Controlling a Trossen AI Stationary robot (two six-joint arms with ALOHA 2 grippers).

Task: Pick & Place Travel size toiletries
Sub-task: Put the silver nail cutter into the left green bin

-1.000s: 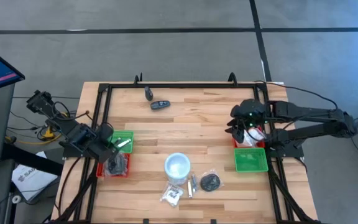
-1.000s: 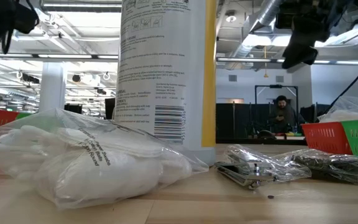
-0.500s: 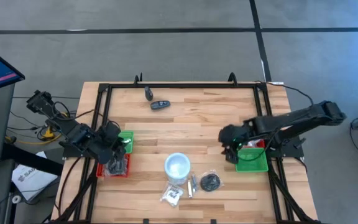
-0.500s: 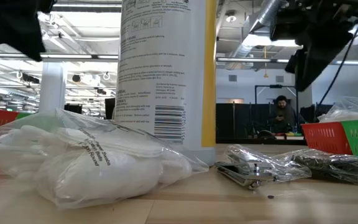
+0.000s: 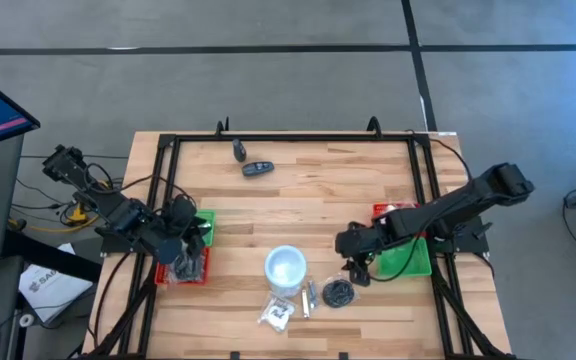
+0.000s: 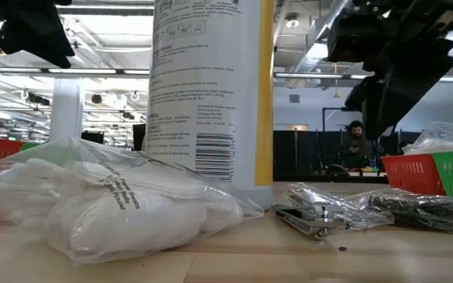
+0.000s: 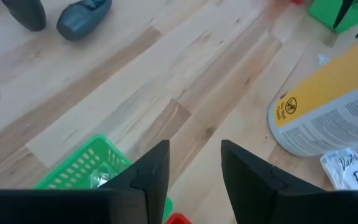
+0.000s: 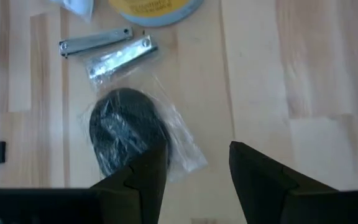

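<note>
Canister (image 5: pixel 286 268) beside wrapped disc (image 5: pixel 339 293), silvery sticks (image 5: pixel 308 298).

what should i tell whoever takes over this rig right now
Right claw: open, empty, above the bagged black disc at the table's near edge.
Left claw: open, empty, over the left green tray.
Placed: items lie in the left red tray and green tray.
Left: black disc, two nail clippers, white wrapped packet by the white bottle; two dark oblong pieces at the far edge.
</note>
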